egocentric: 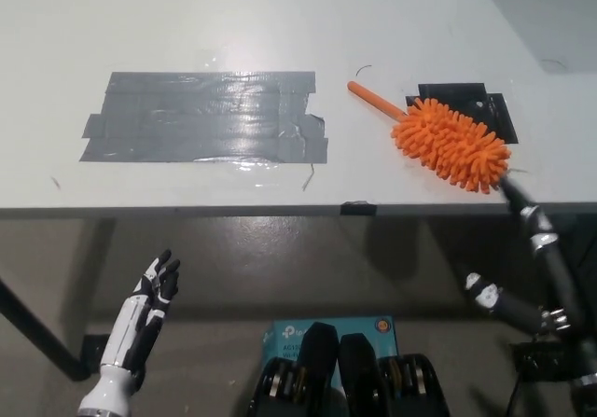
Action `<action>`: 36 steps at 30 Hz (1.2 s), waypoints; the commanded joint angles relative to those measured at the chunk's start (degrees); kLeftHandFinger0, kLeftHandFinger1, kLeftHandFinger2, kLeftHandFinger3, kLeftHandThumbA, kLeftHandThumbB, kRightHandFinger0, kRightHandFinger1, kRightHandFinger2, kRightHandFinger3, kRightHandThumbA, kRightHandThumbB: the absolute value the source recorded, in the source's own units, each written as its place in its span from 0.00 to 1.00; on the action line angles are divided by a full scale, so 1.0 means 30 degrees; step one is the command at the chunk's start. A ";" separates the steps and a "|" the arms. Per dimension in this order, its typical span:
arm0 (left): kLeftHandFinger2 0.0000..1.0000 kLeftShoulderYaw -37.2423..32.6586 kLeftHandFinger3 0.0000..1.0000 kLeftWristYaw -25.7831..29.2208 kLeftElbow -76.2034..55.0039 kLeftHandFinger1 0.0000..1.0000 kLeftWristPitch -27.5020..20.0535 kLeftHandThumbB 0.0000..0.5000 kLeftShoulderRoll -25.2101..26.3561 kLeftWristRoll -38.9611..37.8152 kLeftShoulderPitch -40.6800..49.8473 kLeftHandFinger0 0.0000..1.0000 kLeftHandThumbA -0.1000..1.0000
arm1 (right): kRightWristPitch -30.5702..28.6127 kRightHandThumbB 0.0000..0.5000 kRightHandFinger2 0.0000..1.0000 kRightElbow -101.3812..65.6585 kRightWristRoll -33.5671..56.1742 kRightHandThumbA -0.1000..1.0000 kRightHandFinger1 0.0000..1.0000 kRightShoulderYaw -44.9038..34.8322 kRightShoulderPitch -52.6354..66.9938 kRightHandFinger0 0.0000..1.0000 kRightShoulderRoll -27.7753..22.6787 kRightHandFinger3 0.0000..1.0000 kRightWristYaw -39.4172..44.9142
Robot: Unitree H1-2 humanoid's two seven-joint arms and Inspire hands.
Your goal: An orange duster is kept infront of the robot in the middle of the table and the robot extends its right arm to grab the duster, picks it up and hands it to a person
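One view, from the head: the orange duster lay on the desk, right of the grey tape patch. Right hand reached up, fingers spread, empty, fingertip at the fluffy head; it risked nudging the duster away. Left hand hung released below

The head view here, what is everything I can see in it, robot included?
Fluffy orange duster with a thin orange handle: one, orange, right part of the table, near its front edge.
Grey tape patch: one, grey, table's left middle.
Black tape patch: one, black, under and behind the duster.
White table: one, white, fills the upper picture.
Teal box: one, teal, floor at bottom middle.
Left hand: white, lower left below the table edge, fingers apart, holding nothing.
Right hand: black, lower right, reaching up toward the duster; grip unclear.
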 commanded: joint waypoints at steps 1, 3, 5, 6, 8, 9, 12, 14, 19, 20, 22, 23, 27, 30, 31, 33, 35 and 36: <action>1.00 0.0093 1.00 -0.0100 -0.0214 1.00 -0.0809 0.28 0.0209 -0.0036 0.0075 1.00 0.90 | 0.3422 0.54 1.00 -0.3261 -0.1144 0.88 1.00 -0.0855 -0.1959 1.00 -0.1279 1.00 0.0676; 1.00 0.0090 1.00 -0.0129 -0.0307 1.00 -0.0761 0.28 0.0255 0.0002 0.0170 1.00 0.90 | 0.4944 0.61 1.00 -0.3362 -0.1562 0.89 1.00 -0.0872 -0.2856 1.00 -0.1842 1.00 0.1136; 1.00 0.0047 1.00 -0.0205 -0.0367 1.00 -0.0701 0.27 0.0260 -0.0021 0.0175 1.00 0.90 | 0.5942 0.63 1.00 -0.3185 -0.1896 0.91 1.00 -0.0831 -0.3686 1.00 -0.2396 1.00 0.1447; 1.00 -0.0037 1.00 -0.0226 -0.0507 1.00 -0.0736 0.28 0.0168 -0.0010 0.0467 1.00 0.90 | 0.6451 0.61 1.00 -0.3271 -0.2089 0.93 1.00 -0.0772 -0.3913 1.00 -0.2796 1.00 0.1719; 1.00 -0.0095 1.00 -0.0192 -0.0529 1.00 -0.0812 0.29 0.0021 -0.0016 0.0745 1.00 0.91 | 0.8233 0.71 1.00 -0.2841 -0.2453 0.96 1.00 -0.0438 -0.5440 1.00 -0.3683 1.00 0.2507; 1.00 -0.0143 1.00 -0.0222 -0.0805 1.00 -0.0776 0.30 -0.0117 -0.0133 0.1502 1.00 0.92 | 0.8797 0.71 1.00 -0.2938 -0.2514 0.97 1.00 -0.0232 -0.5453 1.00 -0.4010 1.00 0.2907; 1.00 -0.0262 1.00 -0.0421 -0.1048 1.00 -0.0866 0.25 -0.0258 -0.0387 0.2030 1.00 0.89 | 1.0186 0.72 1.00 -0.1717 -0.2660 0.99 1.00 0.0468 -0.7399 1.00 -0.5116 1.00 0.4024; 1.00 -0.0065 1.00 -0.0509 -0.1269 1.00 -0.0384 0.30 -0.0130 -0.0670 0.1287 1.00 0.87 | 1.0418 0.71 1.00 0.0501 -0.2966 0.95 1.00 0.0850 -1.0076 1.00 -0.5377 1.00 0.4770; 1.00 0.0050 1.00 -0.0426 -0.1357 1.00 -0.0143 0.37 0.0103 -0.0427 0.0639 1.00 0.91 | 1.0419 0.80 1.00 0.2153 -0.3546 0.94 1.00 0.0416 -1.2828 1.00 -0.4967 1.00 0.5870; 1.00 0.0120 1.00 -0.0439 -0.1382 1.00 -0.0135 0.38 0.0168 -0.0497 0.0565 1.00 0.91 | 1.0419 0.76 1.00 0.2466 -0.3903 0.94 1.00 0.0476 -1.3360 1.00 -0.4870 1.00 0.6200; 1.00 0.0227 1.00 -0.0490 -0.1558 1.00 -0.0081 0.36 0.0270 -0.0641 0.0481 1.00 0.90 | 1.0419 0.74 1.00 0.3701 -0.4849 0.93 1.00 0.0748 -1.4470 1.00 -0.4612 1.00 0.6751; 1.00 0.0230 1.00 -0.0497 -0.1554 1.00 -0.0071 0.36 0.0278 -0.0624 0.0418 1.00 0.90 | 1.0419 0.75 1.00 0.4315 -0.5230 0.93 1.00 0.0817 -1.4824 1.00 -0.4458 1.00 0.6886; 1.00 0.0093 1.00 -0.0559 -0.1509 1.00 -0.0211 0.35 0.0168 -0.0403 0.0410 1.00 0.90 | 1.0419 0.77 1.00 0.6895 -0.6394 0.96 1.00 0.1323 -1.5900 1.00 -0.4110 1.00 0.7179; 1.00 0.0148 1.00 -0.0537 -0.1585 1.00 -0.0179 0.32 0.0224 -0.0363 0.0338 1.00 0.90 | 1.0419 0.81 1.00 0.9829 -0.7061 0.97 1.00 0.1597 -1.7188 1.00 -0.3526 1.00 0.7219; 1.00 0.0168 1.00 -0.0532 -0.1624 1.00 -0.0105 0.32 0.0208 -0.0396 0.0280 1.00 0.89 | 1.0419 0.81 1.00 1.0849 -0.7100 0.97 1.00 0.1677 -1.7629 1.00 -0.3352 1.00 0.7373; 1.00 0.0156 1.00 -0.0514 -0.1692 1.00 -0.0104 0.33 0.0166 -0.0365 0.0376 1.00 0.89 | 1.0419 0.82 1.00 1.1963 -0.7055 0.99 1.00 0.1838 -1.8003 1.00 -0.3180 1.00 0.7499; 1.00 0.0101 1.00 -0.0498 -0.1797 1.00 -0.0248 0.31 0.0079 -0.0254 0.0809 1.00 0.88 | 1.0419 0.86 1.00 1.3224 -0.7529 1.00 1.00 0.2436 -1.8198 1.00 -0.2916 1.00 0.7909; 1.00 0.0097 1.00 -0.0518 -0.1749 1.00 -0.0330 0.32 0.0108 -0.0241 0.0792 1.00 0.88 | 1.0419 0.88 1.00 1.3725 -0.7530 1.00 1.00 0.2667 -1.8356 1.00 -0.2865 1.00 0.7900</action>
